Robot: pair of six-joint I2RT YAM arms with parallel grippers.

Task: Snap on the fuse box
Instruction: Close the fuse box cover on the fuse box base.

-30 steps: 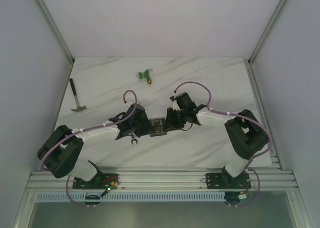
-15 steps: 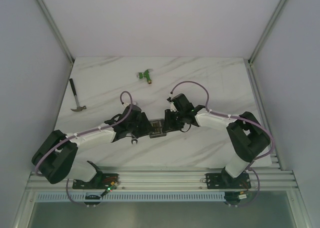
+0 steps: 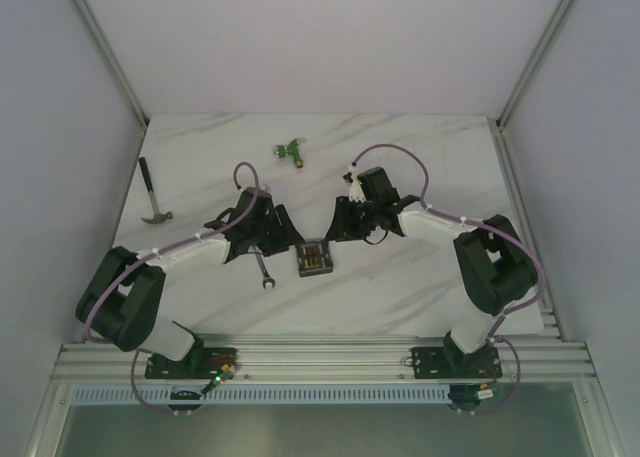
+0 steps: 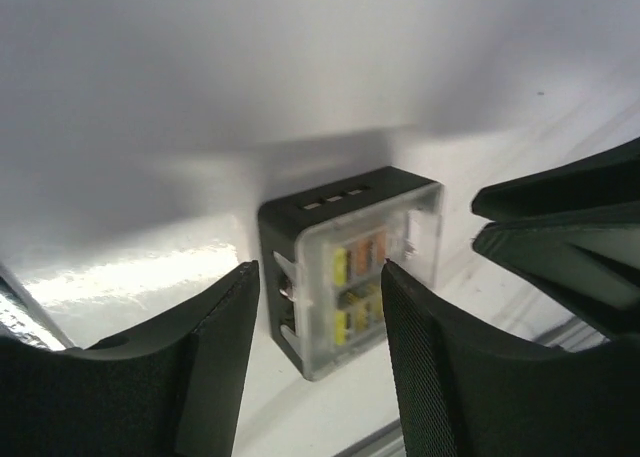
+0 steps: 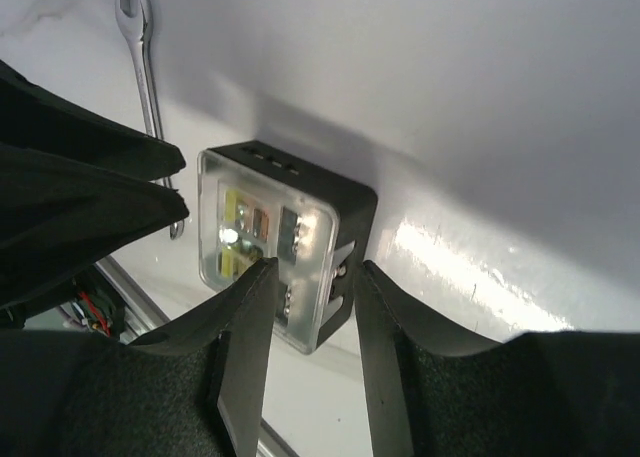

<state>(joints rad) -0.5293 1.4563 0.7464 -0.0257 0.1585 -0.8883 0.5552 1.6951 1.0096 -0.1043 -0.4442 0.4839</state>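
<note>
Apparently closed, small black square plastic fuse box (image 3: 314,258) just ahead of open, empty left gripper (image 3: 291,243) and right gripper (image 3: 335,234); next, press-check latching.

- I can read no text, number, brand or sign in any of my three views.
- Fuse box (image 4: 330,202), just ahead of the left gripper (image 4: 318,282): the black wall shows only slots and no lettering.
- Its clear lid (image 4: 420,239) carries no mark I can make out. The fuses (image 4: 358,262) under it show orange and yellow only, and any ratings are too small to tell.
- Seen from the right gripper (image 5: 312,272), the lid has glare on it and nothing is legible.
- Wrench (image 5: 146,72), ahead and left of the right gripper: any stamp on its shank is too blurred to read.
- Hammer (image 3: 152,199) and green connector (image 3: 291,151), far from both grippers: too small for any marking.
</note>
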